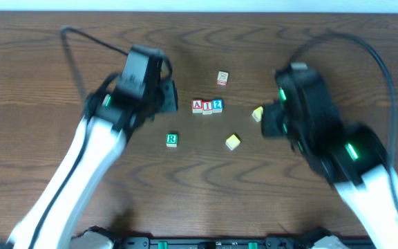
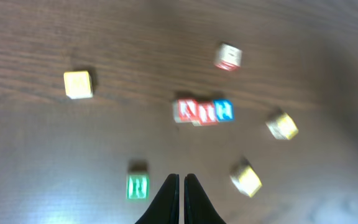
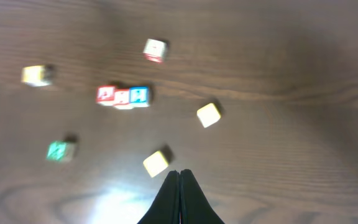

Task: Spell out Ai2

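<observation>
Three letter blocks stand touching in a row at the table's middle: a red A (image 1: 197,106), a red i (image 1: 207,106) and a blue 2 (image 1: 217,105). The row also shows in the left wrist view (image 2: 204,111) and in the right wrist view (image 3: 122,96). My left gripper (image 1: 167,97) is shut and empty, left of the row and apart from it; its closed fingers show in the left wrist view (image 2: 181,179). My right gripper (image 1: 271,119) is shut and empty, to the right of the row; its closed fingers show in the right wrist view (image 3: 179,174).
A green R block (image 1: 172,140) lies in front of the row to the left. Two yellow blocks (image 1: 233,142) (image 1: 258,113) lie to the right. A pale block with red print (image 1: 222,77) lies behind the row. Another yellow block (image 2: 78,84) shows in the left wrist view.
</observation>
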### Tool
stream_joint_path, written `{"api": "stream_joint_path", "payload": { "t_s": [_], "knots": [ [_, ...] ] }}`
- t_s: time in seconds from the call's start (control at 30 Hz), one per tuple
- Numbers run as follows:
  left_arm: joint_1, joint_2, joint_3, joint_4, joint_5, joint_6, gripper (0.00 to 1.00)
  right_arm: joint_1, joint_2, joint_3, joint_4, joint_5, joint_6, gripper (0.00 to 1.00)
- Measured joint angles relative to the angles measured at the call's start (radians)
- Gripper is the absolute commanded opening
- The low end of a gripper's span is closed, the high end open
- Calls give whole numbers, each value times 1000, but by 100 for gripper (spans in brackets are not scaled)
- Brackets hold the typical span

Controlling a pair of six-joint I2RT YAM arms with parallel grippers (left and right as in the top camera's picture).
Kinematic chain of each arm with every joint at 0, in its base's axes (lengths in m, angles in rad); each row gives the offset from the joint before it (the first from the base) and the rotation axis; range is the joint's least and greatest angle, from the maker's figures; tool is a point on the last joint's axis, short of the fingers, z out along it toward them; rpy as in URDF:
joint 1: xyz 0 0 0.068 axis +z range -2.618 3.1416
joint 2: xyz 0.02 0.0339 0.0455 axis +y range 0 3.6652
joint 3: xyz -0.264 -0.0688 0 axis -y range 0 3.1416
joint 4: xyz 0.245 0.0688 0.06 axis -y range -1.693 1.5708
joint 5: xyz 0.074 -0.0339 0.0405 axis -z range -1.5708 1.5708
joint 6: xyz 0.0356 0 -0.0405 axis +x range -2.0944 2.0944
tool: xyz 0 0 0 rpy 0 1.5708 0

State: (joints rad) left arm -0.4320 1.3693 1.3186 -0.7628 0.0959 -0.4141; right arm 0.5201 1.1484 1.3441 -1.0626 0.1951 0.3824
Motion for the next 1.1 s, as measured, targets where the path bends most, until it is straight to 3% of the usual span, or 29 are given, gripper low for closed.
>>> {"api": "stream_joint_path", "payload": {
  "t_s": [0.03, 0.07, 0.1, 0.13, 0.43, 1.1],
  "knots": [
    [-29, -64, -34, 1, -15, 4, 6, 26, -54, -21, -12, 2, 0, 1],
    [-60, -125, -76, 3, -27, 5, 7, 51, -111, -47, -26, 3, 0, 7],
    [-95, -187, -123, 3, -37, 9, 38, 72, -166, -72, -28, 7, 4, 43],
    [-130, -243, -168, 1, -46, 17, 96, 94, -226, -104, -35, 9, 7, 99],
    [-187, -423, -251, -122, -72, 7, 95, 127, -475, -167, -121, -46, 66, 99],
    [-169, -429, -252, -184, -108, 27, 95, 127, -488, -169, -145, -75, 82, 99]
  ]
}}
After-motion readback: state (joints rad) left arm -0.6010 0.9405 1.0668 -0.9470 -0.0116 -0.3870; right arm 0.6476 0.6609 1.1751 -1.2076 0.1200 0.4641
